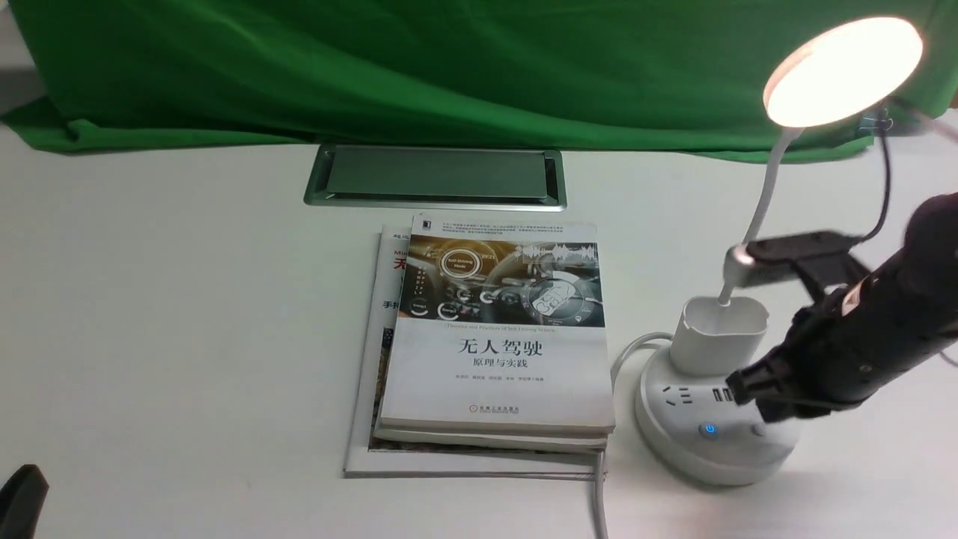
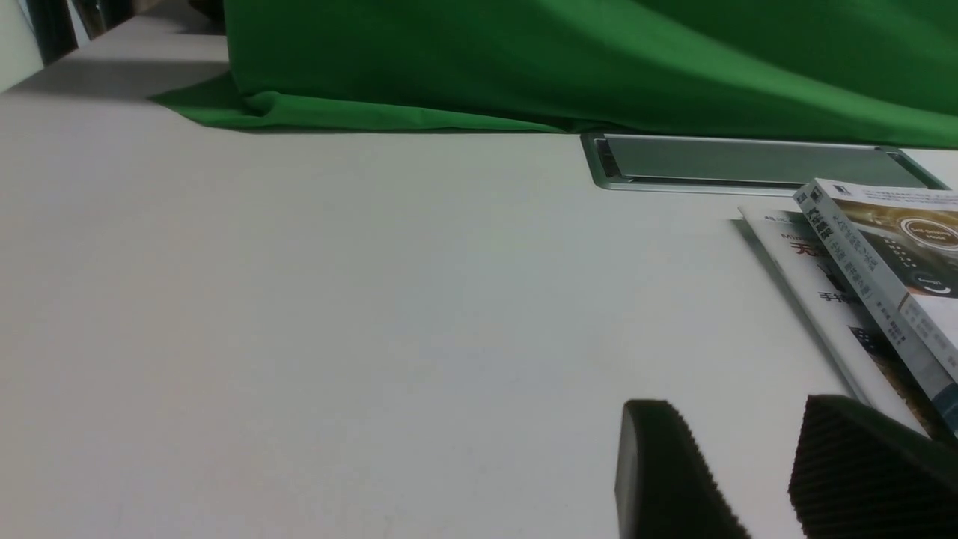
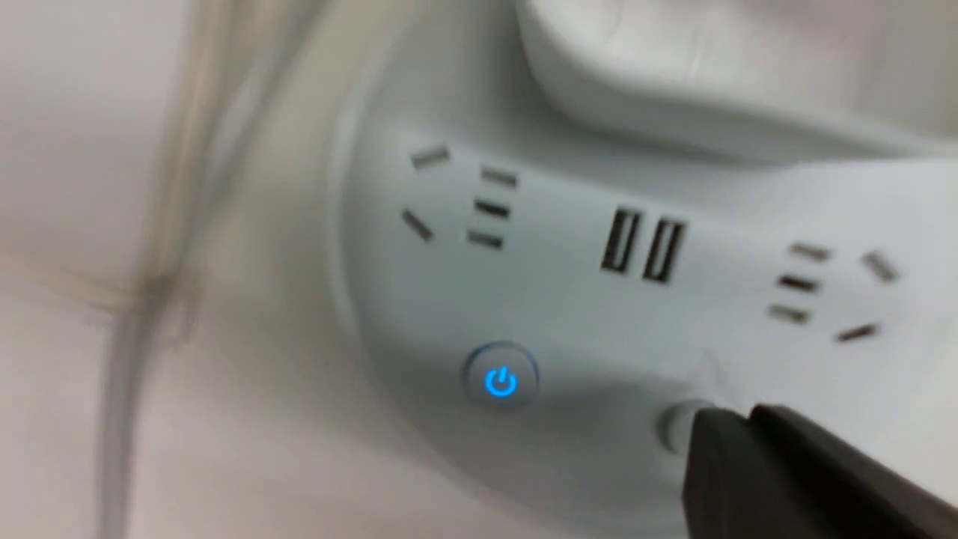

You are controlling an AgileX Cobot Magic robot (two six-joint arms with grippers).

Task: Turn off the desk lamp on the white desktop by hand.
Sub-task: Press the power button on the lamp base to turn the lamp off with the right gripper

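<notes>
Well, my right gripper [image 1: 754,397], fingers pinched together, sits at the small plain button [image 3: 676,427] on the desk lamp [image 1: 688,449], which stands lit at the right of the white desktop [image 1: 187,322]. I should press straight down, gently, without sliding off. Its cup holder [image 1: 718,333] looks empty.
</notes>
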